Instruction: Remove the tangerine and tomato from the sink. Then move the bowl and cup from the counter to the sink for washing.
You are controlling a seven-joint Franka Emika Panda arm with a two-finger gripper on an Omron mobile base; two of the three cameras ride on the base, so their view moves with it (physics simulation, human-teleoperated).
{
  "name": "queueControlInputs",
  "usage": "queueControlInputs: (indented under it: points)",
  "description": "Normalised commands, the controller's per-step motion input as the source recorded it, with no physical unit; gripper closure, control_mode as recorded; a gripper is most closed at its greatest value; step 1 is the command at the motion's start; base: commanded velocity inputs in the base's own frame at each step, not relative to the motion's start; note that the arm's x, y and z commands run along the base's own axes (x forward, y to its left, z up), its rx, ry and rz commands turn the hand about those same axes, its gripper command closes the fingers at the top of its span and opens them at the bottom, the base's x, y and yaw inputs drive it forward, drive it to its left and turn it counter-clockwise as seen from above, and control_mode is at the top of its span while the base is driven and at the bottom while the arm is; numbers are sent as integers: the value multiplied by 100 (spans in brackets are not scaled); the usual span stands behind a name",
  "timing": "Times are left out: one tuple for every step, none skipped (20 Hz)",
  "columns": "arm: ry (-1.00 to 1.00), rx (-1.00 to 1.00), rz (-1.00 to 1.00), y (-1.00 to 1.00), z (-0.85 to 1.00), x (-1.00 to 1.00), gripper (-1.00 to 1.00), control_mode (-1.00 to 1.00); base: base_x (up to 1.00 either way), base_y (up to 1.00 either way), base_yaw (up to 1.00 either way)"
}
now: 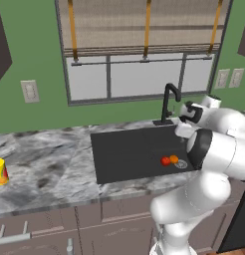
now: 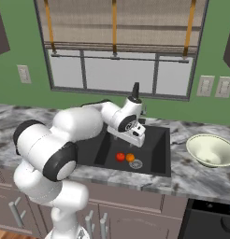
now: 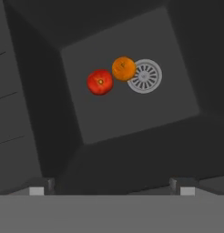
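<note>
Fingers (image 3: 111,190) spread wide, nothing between them, hanging high over the sink (image 3: 50,136) and looking down into the basin. Same hand seen above the sink in the right base view (image 2: 137,135), just in front of the faucet (image 2: 135,88).

Tomato (image 3: 100,82) and tangerine (image 3: 124,68) lie on the sink floor, touching or nearly so; tangerine sits against the round drain (image 3: 145,76). Both also visible from the left base view, tomato (image 1: 166,161) left of tangerine (image 1: 174,159).

Bowl (image 2: 211,150) on the table right of the sink; cup (image 1: 0,172) far off on the table (image 1: 45,164) to the left. Neither touched.

Judgement: first step, picking fruit out, not yet begun. To do it well: centre over one fruit only, turn the wrist so the fingers close across the free sides rather than along the line joining the pair, descend straight. Tomato looks the easier start, clear of the drain. Risk: nudging a round fruit sends it rolling; close gently, low on the ball
</note>
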Motion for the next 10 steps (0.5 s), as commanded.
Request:
queueControlInputs:
  points:
    - [10, 0, 0, -8, -15, 28, -100, -100, 0, 0, 0]
    - [10, 0, 0, -8, -16, 27, -100, -100, 0, 0, 0]
    - [10, 1, 0, -10, -15, 28, -100, -100, 0, 0, 0]
    - [10, 1, 0, -11, -16, 26, -100, -100, 0, 0, 0]
    - [11, 1, 0, -12, -16, 27, -100, -100, 0, 0, 0]
    - [10, 1, 0, -13, -17, 25, -100, -100, 0, 0, 0]
    - [9, 2, 0, -12, -17, 25, -100, -100, 0, 0, 0]
    - [8, 3, 0, -11, -19, 23, -100, -100, 0, 0, 0]
    - [4, 3, 0, -10, -20, 21, -100, -100, 0, 0, 0]
    - [3, 3, 0, -9, -21, 20, -100, -100, 0, 0, 0]
